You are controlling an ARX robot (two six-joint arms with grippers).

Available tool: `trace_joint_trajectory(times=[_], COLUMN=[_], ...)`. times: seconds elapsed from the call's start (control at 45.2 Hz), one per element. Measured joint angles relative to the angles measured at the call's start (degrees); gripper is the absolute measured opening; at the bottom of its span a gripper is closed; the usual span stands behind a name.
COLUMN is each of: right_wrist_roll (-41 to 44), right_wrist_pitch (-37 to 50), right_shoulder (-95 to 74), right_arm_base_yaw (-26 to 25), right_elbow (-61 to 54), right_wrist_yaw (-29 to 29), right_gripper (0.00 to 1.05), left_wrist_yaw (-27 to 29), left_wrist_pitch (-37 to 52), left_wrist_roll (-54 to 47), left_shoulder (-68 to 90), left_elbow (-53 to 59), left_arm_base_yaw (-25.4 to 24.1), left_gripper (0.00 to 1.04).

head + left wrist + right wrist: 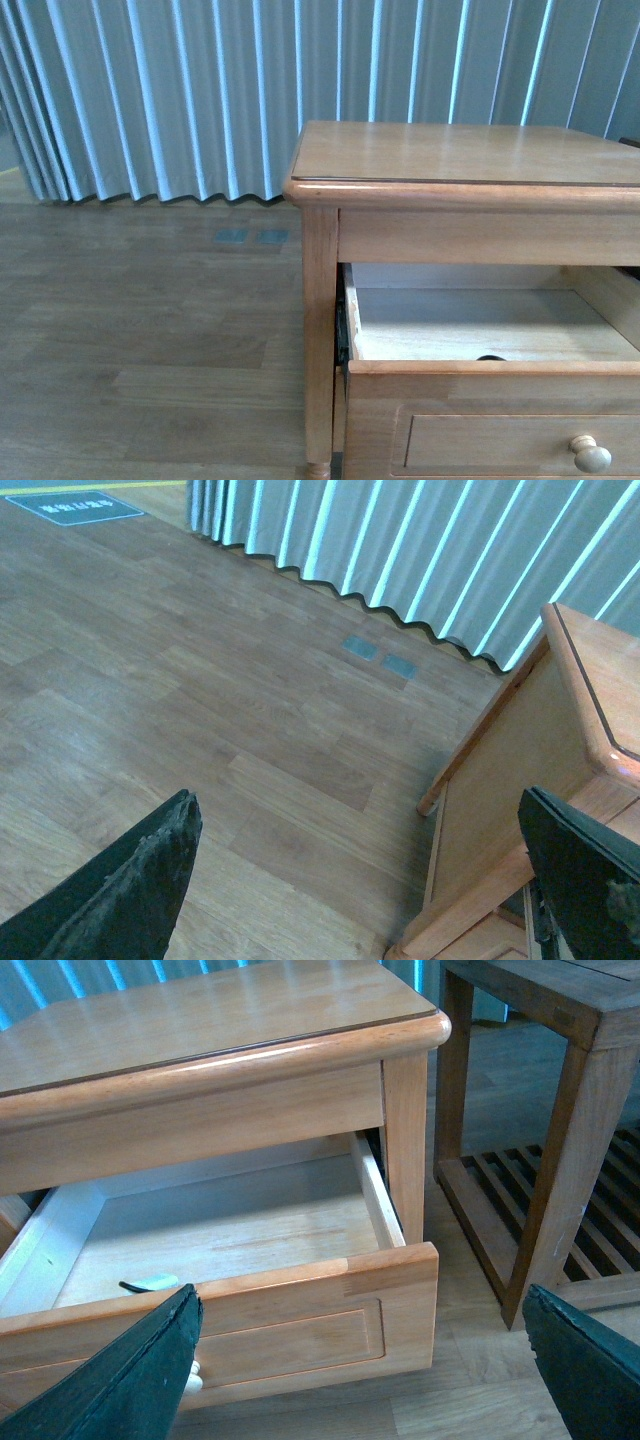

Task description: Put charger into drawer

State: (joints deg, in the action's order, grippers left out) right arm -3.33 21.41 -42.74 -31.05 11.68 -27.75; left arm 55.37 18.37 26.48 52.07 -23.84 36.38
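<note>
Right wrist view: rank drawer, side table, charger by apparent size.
1. Drawer, largest.
2. Side table, though cropped by the frame edge.
3. Charger, smallest; only a sliver shows behind the drawer front.

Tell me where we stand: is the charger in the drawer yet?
Looks mostly done. The drawer stands open, and a pale object with a black bit, likely the charger, lies inside by its front wall, partly hidden. Nothing is in hand: the right fingers and left fingers are spread wide and empty. Left: confirm the charger, perhaps shut the drawer.
</note>
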Motion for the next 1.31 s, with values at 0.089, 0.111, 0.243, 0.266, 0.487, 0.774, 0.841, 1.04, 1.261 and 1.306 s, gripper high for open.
trace_joint_trajectory(times=[0.089,0.111,0.243,0.266,0.487,0.774,0.841,1.04,1.261,1.306], right_wrist_roll=[0.00,0.00,0.00,0.00,0.00,0.00,0.00,0.00,0.00,0.00], right_wrist_pitch=[0.00,0.00,0.00,0.00,0.00,0.00,0.00,0.00,0.00,0.00], right_shoulder=[0.00,0.00,0.00,0.00,-0.02,0.00,0.00,0.00,0.00,0.00], right_arm_base_yaw=[0.00,0.00,0.00,0.00,-0.02,-0.04,-0.04,-0.04,-0.04,-0.04], right_elbow=[0.00,0.00,0.00,0.00,0.00,0.00,0.00,0.00,0.00,0.00], right_wrist_yaw=[-0.11,-0.11,-0.09,-0.09,-0.13,-0.17,-0.17,-0.17,-0.17,-0.17], right_gripper=[0.96,0.96,0.96,0.96,0.96,0.96,0.96,0.96,0.96,0.96], left_wrist_yaw=[-0.07,-0.07,-0.07,-0.07,-23.80,-37.18,-39.15,-44.83,-48.24,-50.82], left_wrist_pitch=[0.00,0.00,0.00,0.00,9.92,7.02,6.10,2.58,-0.50,-1.29], left_wrist_roll=[1.09,1.22,1.70,1.75,-14.60,-24.92,-25.22,-25.66,-25.90,-25.94], left_shoulder=[-0.22,-0.22,-0.22,-0.22,-6.64,-17.55,-19.61,-26.16,-30.99,-31.95], left_elbow=[0.04,0.04,0.04,0.04,7.48,15.15,16.20,19.12,20.79,20.98], left_arm_base_yaw=[0.00,0.00,0.02,0.00,-6.54,-17.42,-19.39,-25.33,-29.00,-30.60], left_gripper=[0.99,0.99,0.99,0.99,0.74,0.28,0.17,0.04,0.04,0.04])
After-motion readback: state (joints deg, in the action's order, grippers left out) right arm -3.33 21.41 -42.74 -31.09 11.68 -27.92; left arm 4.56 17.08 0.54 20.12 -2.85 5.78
